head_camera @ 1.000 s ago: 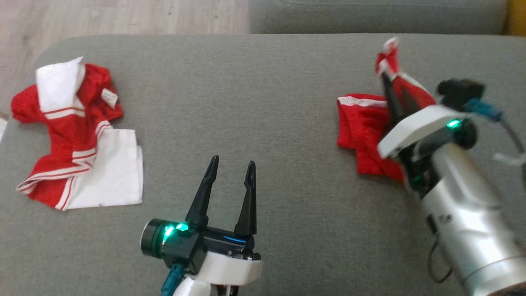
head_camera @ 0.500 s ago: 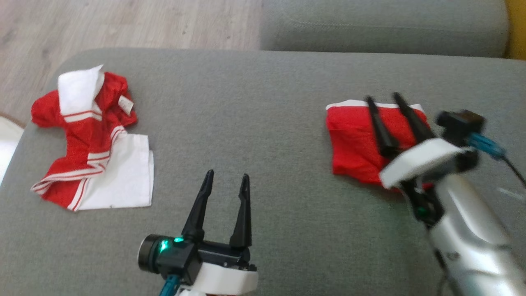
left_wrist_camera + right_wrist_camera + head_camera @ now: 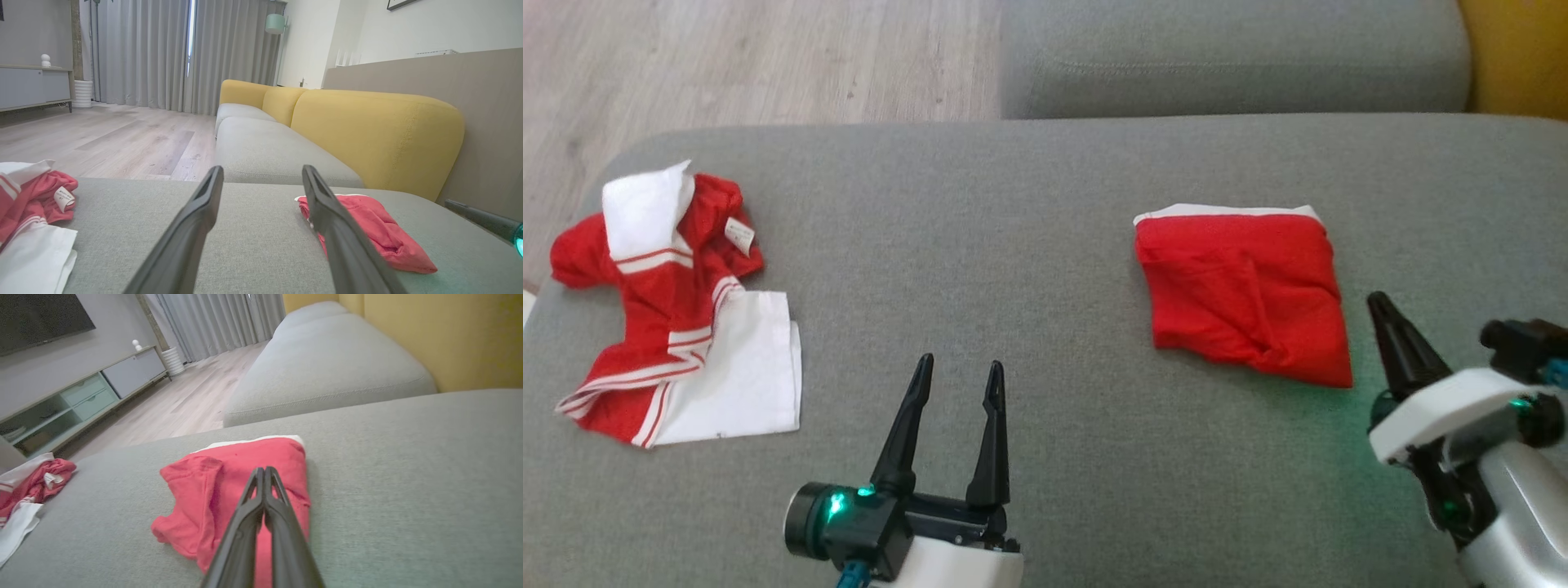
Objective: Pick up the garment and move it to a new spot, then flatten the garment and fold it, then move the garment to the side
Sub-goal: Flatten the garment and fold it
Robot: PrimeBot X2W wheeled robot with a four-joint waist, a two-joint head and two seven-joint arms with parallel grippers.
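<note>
A folded red garment (image 3: 1245, 294) with a white edge lies flat on the right part of the grey cushion (image 3: 1013, 204); it also shows in the left wrist view (image 3: 367, 228) and the right wrist view (image 3: 212, 498). My right gripper (image 3: 1379, 300) is shut and empty, just off the garment's lower right corner and apart from it. In its own view the closed fingertips (image 3: 263, 470) point over the cloth. My left gripper (image 3: 960, 363) stands open near the cushion's front middle, nothing between its fingers (image 3: 262, 169).
A crumpled red and white garment (image 3: 674, 302) lies at the cushion's left end (image 3: 24, 204). A second grey cushion (image 3: 1233, 57) sits behind, with a yellow backrest (image 3: 367, 130) to the right. Wooden floor (image 3: 752, 57) lies beyond the left edge.
My right gripper let go of the red garment, drew back toward the lower right and closed. The garment now lies folded flat. The head camera shifted a little.
</note>
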